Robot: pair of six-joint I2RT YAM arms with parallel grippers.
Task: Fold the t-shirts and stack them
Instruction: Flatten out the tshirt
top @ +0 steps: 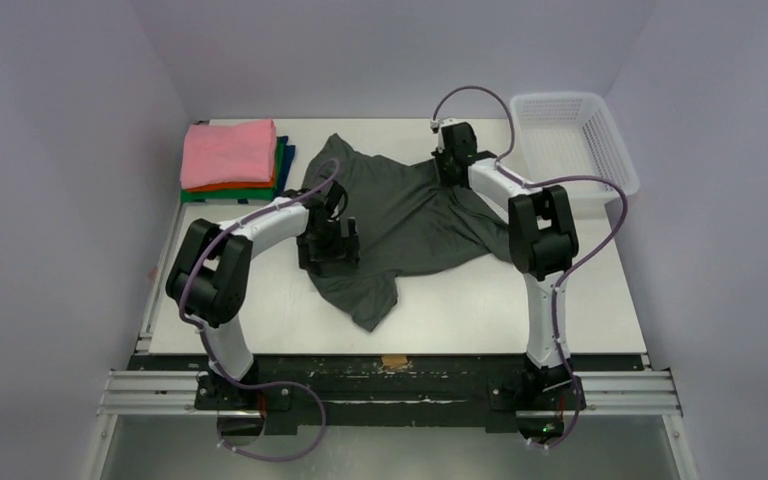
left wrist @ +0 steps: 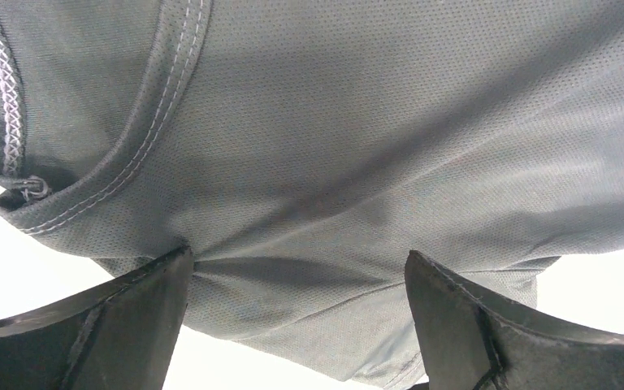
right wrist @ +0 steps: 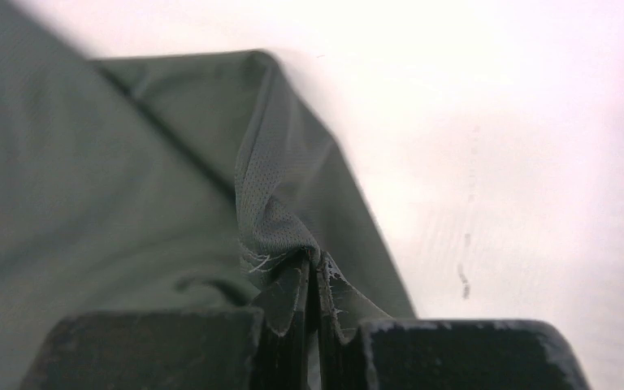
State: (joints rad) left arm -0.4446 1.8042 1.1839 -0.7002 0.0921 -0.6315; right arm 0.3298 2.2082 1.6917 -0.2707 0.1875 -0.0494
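Note:
A dark charcoal-grey t-shirt (top: 400, 215) lies spread and rumpled across the middle of the table. My left gripper (top: 328, 243) is open, its jaws wide apart and pressed down on the shirt's left part; the cloth (left wrist: 333, 162) fills the left wrist view between the fingers (left wrist: 122, 325). My right gripper (top: 448, 165) is shut on a pinch of the shirt's far right edge (right wrist: 280, 219). A stack of folded t-shirts with pink (top: 228, 152) on top, then orange, green (top: 230, 194) and dark blue, sits at the far left corner.
A white plastic mesh basket (top: 572, 135) stands at the far right of the table. The table's near edge (top: 390, 350) runs in front of the arm bases, with a small brown mark (top: 394, 360) on it.

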